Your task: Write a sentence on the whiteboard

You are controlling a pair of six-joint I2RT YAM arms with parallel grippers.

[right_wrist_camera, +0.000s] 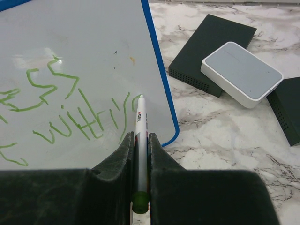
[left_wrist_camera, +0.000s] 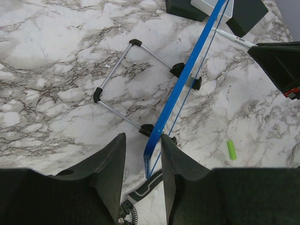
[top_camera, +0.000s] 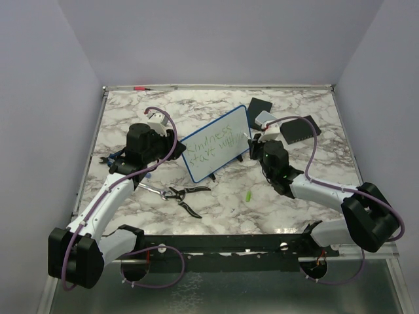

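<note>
We see a white marble-patterned table [top_camera: 294,196] veined grey-brown, metal-edged, boxed in by plain pale walls [top_camera: 216,39]; the whiteboard [top_camera: 226,124] stands tilted on its wire stand [left_wrist_camera: 97,95] near the middle, between the arms; the sentence [top_camera: 211,145] runs in green over two lines, "Kindness start with", then strokes we cannot read; the left gripper [left_wrist_camera: 143,136] stands part-way open astride the board's blue corner, and we cannot tell whether it clamps; the right gripper [right_wrist_camera: 140,136] is closed tight on a white marker [right_wrist_camera: 140,117], tip at the board, its small red print illegible; black pads [right_wrist_camera: 211,47] and a white box [right_wrist_camera: 241,72] lie beyond; pliers [top_camera: 177,193] and a green cap [top_camera: 249,195] lie nearer.
</note>
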